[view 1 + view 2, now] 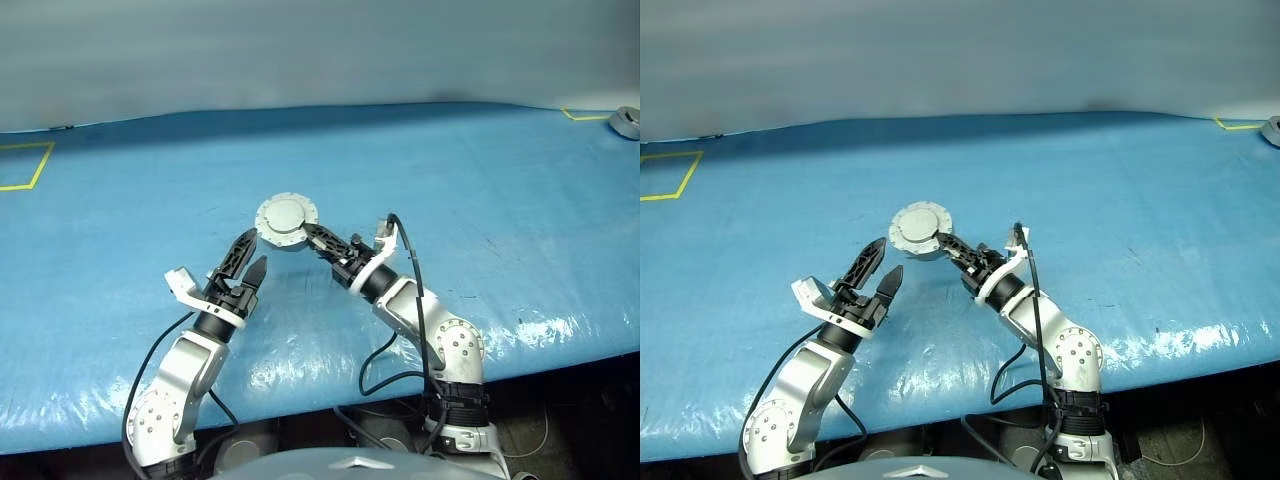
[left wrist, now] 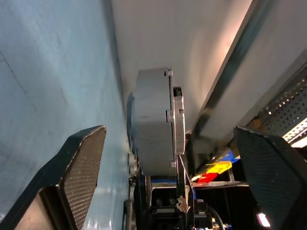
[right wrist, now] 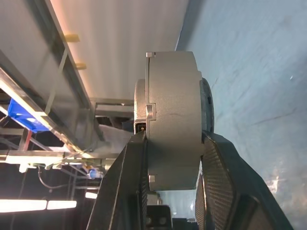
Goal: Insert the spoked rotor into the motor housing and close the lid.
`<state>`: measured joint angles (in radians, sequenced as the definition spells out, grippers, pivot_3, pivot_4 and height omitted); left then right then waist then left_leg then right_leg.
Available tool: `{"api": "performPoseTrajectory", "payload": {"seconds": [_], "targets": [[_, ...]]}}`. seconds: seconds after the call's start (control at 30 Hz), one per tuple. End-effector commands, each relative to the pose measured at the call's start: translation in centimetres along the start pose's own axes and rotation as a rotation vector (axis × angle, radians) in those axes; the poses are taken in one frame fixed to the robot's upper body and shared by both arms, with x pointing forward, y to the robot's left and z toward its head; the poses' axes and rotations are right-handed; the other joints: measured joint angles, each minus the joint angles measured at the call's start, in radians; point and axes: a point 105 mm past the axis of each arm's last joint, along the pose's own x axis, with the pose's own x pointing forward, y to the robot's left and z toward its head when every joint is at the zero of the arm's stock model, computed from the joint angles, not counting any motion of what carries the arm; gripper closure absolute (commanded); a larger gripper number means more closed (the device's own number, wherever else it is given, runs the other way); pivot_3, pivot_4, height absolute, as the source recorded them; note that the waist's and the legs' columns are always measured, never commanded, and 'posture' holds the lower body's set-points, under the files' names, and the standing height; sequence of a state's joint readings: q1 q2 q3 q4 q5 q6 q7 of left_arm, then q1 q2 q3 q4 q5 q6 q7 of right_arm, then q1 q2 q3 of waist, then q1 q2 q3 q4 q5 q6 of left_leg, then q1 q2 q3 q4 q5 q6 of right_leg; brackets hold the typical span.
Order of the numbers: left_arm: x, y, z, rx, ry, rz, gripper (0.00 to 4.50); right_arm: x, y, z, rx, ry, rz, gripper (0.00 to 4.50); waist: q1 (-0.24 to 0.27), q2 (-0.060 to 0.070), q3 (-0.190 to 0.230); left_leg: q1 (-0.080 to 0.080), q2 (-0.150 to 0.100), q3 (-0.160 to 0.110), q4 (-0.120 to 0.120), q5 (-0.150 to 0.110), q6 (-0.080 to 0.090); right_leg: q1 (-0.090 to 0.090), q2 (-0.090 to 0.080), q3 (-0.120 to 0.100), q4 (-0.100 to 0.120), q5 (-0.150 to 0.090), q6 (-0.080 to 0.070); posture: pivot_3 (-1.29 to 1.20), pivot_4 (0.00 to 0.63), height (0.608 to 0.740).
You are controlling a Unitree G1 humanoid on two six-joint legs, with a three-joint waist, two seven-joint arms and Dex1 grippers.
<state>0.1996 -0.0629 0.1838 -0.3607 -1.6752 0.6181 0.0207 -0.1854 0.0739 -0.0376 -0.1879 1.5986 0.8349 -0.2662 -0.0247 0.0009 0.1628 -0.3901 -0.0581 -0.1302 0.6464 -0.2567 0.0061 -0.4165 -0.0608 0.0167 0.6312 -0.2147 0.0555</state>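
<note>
writing: none readable | right gripper (image 1: 318,236): reaches toward 11 o'clock over the blue table (image 1: 520,200), fingers clamped across the closed motor housing (image 1: 287,219), its lid (image 3: 140,108) shut, flat face up | left gripper (image 1: 249,254): just beside at 7 o'clock, aimed at 1 o'clock, fingers spread, holding nothing

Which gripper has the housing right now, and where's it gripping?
The right gripper holds the closed motor housing clamped across its two flat faces, near the edge. The left gripper is open, holding nothing.
</note>
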Motion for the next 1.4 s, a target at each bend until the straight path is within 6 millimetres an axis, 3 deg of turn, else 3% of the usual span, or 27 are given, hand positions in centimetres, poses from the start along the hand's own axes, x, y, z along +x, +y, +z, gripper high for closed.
{"api": "performPoseTrajectory", "payload": {"seconds": [0.03, 0.3, 0.4, 0.57, 0.77, 1.03, 1.1, 1.23, 1.4], "targets": [[0.1, -0.3, -0.6, -0.062, -0.010, -0.054, 0.00, 0.3, 3.1, -3.0, 0.010, 0.104, 0.132, 3.29, 0.000, 0.000, 0.000, 0.000, 0.000, 0.000, 0.000, 0.000, 0.000, 0.000, 0.000, 0.000, 0.000, 0.000, 0.000, 0.00, 0.150, 0.740], [0.3, 0.0, -0.6, -0.079, 0.010, -0.079, 0.00, 0.0, 2.4, -5.0, 0.044, 0.168, 0.102, 3.29, 0.001, 0.000, 0.000, 0.000, -0.001, 0.000, 0.002, -0.002, 0.004, 0.001, 0.000, 0.000, 0.000, 0.000, 0.000, 0.00, 0.150, 0.740], [0.2, 0.1, -0.7, -0.090, 0.019, -0.071, 0.56, 0.0, 2.2, -4.5, 0.045, 0.151, 0.091, 3.29, 0.000, 0.000, 0.000, 0.000, -0.001, 0.000, 0.002, -0.002, 0.004, 0.001, 0.000, 0.001, 0.000, 0.001, 0.000, 0.00, 0.150, 0.740], [-0.3, 0.4, -0.2, -0.094, 0.002, -0.065, 2.15, -0.1, 1.8, -2.8, 0.009, 0.095, 0.065, 3.29, -0.001, 0.000, 0.000, 0.000, -0.001, 0.000, 0.002, -0.002, 0.004, 0.001, 0.000, 0.001, 0.000, 0.001, 0.001, 0.00, 0.150, 0.740], [-0.4, 0.3, 0.6, -0.071, -0.030, -0.069, 2.14, -0.5, 1.3, -1.6, -0.110, 0.038, 0.031, 3.29, -0.001, 0.000, 0.000, 0.000, -0.001, 0.000, 0.002, -0.002, 0.004, 0.000, 0.000, 0.001, 0.000, 0.003, 0.005, 0.00, 0.150, 0.740], [1.2, 0.8, 3.6, 0.097, -0.071, 0.016, 2.14, -4.0, -1.6, -1.0, -1.012, 0.062, -0.201, 0.60, 0.007, 0.000, 0.000, -0.001, -0.003, 0.000, 0.004, 0.001, -0.001, 0.001, 0.001, 0.000, 0.001, 0.004, 0.007, 0.00, 0.150, 0.740], [2.3, 1.3, 4.9, 0.146, -0.088, 0.053, 2.14, -4.7, -2.2, -0.9, -1.122, 0.056, -0.216, 0.00, 0.014, -0.001, -0.001, 0.000, -0.005, 0.001, 0.004, 0.002, -0.003, 0.002, 0.002, -0.001, 0.001, 0.004, 0.007, 0.00, 0.150, 0.740], [4.9, 1.9, 7.6, 0.226, -0.131, 0.106, 2.14, -5.7, -3.4, -0.5, -1.329, 0.026, -0.257, 0.00, 0.014, -0.002, -0.001, 0.000, -0.003, 0.001, 0.006, 0.003, -0.005, 0.002, 0.003, -0.001, 0.002, 0.007, 0.006, 0.00, 0.150, 0.740], [9.2, 2.1, 10.1, 0.333, -0.141, 0.159, 2.14, -6.5, -4.8, 0.0, -1.400, -0.058, -0.339, 0.00, 0.016, -0.005, -0.001, -0.001, -0.005, 0.000, 0.007, 0.005, -0.005, 0.003, 0.005, -0.001, 0.001, 0.009, 0.008, 0.00, 0.150, 0.740]]}}
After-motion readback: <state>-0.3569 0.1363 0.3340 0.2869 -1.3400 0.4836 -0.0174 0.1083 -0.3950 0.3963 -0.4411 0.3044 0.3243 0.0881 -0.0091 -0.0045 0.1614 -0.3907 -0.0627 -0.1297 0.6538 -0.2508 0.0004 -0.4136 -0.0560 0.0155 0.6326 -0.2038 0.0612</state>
